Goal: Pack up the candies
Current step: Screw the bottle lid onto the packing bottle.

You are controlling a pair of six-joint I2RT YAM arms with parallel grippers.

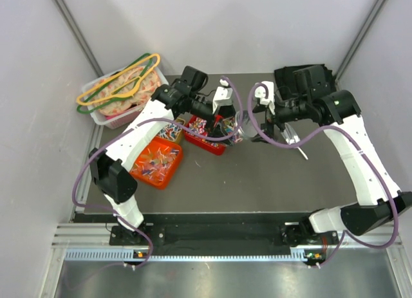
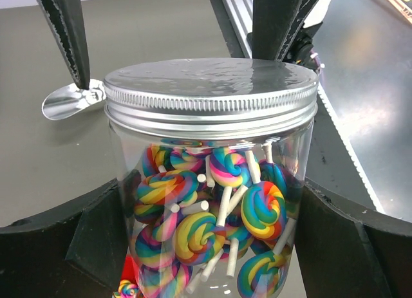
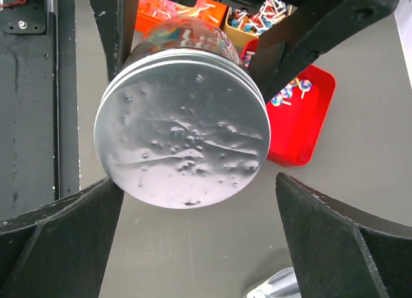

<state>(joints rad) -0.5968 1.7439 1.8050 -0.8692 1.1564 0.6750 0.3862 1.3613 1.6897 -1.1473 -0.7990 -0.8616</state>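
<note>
The candies (image 2: 264,211) are rainbow-swirl lollipops on short white sticks, heaped every which way inside a clear jar (image 2: 125,150) closed with a silver screw lid (image 2: 212,85). A few more lie loose in the red tray (image 3: 309,127), and others are scattered across the orange tray (image 1: 168,171).

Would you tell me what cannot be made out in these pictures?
- Base of the jar: left wrist view, cut off by the bottom edge.
- Single candies in the orange tray: top view, too small to tell apart.
- Most of the metal scoop: right wrist view, cut off by the bottom edge.
</note>
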